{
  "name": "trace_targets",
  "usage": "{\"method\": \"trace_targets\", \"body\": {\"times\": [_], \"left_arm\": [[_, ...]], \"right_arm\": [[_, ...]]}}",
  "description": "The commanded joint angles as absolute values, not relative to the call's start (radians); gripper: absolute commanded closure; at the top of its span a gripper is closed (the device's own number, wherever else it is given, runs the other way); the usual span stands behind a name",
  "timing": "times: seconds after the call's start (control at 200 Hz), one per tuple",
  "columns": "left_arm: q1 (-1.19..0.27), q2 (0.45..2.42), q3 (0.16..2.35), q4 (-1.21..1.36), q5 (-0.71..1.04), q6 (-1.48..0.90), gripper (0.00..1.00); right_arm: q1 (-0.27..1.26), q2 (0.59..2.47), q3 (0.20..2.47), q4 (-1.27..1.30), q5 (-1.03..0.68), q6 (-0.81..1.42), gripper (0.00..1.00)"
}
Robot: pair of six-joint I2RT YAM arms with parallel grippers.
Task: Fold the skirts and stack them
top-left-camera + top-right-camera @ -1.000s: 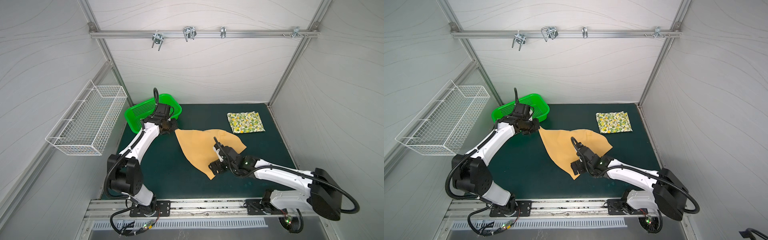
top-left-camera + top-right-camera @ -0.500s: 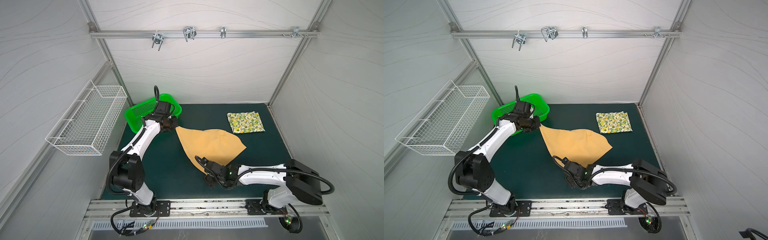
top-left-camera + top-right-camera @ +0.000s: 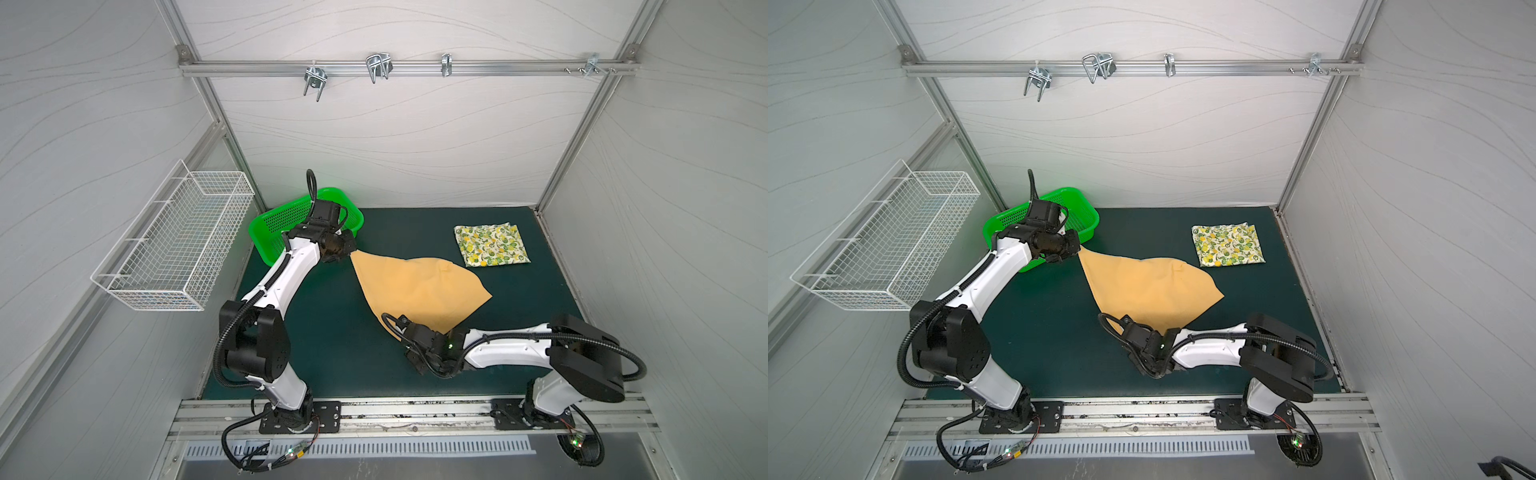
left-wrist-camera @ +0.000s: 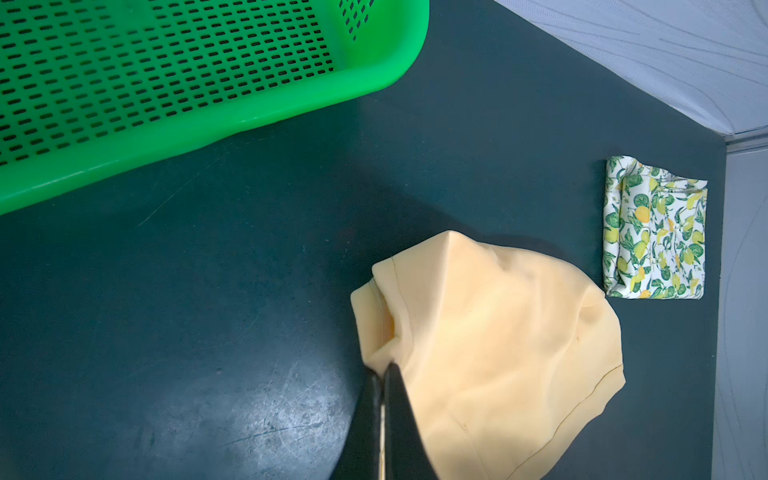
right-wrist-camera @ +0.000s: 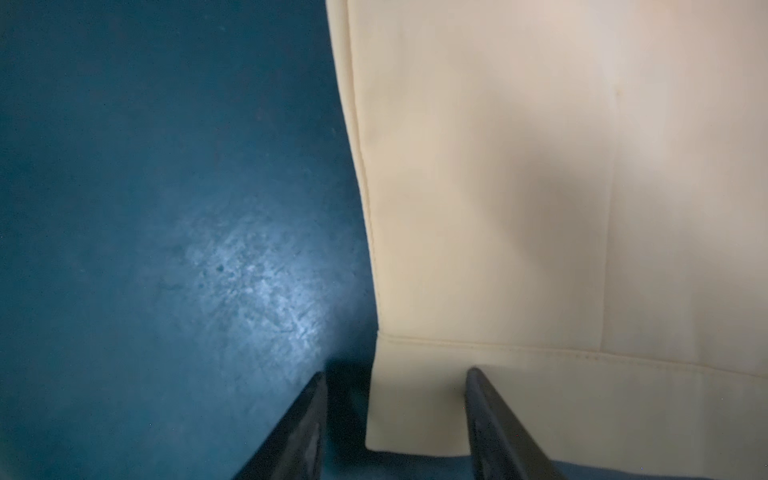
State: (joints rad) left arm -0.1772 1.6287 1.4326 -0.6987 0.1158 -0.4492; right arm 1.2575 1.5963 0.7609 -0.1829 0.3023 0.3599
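Mustard skirt (image 3: 419, 286) spread, seemingly for folding: left jaws clamped on one corner, another corner sits between half-open right jaws.

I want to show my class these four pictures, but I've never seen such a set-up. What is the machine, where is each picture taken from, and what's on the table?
It is a robot: two white-and-black arms, each ending in a two-fingered hand. Two pictures look down from overhead; two come from cameras on the wrists. On the dark green table mat lie a plain mustard-yellow cloth skirt, spread out, and a folded lemon-print cloth skirt near the back right. A green perforated plastic basket stands at the back left. The left hand pinches one corner of the mustard skirt. The right hand is open, its fingers either side of another corner.
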Motion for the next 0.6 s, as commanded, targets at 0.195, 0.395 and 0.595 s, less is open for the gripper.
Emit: {"method": "trace_targets", "body": {"times": [0.195, 0.395, 0.595], "left_arm": [[-0.166, 1.645, 1.497, -0.698, 0.119, -0.442, 1.00], [-0.160, 1.647, 1.509, -0.707, 0.117, -0.437, 1.00], [-0.149, 1.635, 1.527, -0.725, 0.112, -0.426, 1.00]], "right_arm": [[1.263, 1.664, 0.769, -0.262, 0.374, 0.411, 0.74], [1.263, 1.652, 0.783, -0.282, 0.364, 0.413, 0.93], [1.262, 1.590, 0.804, -0.298, 0.319, 0.398, 1.00]]}}
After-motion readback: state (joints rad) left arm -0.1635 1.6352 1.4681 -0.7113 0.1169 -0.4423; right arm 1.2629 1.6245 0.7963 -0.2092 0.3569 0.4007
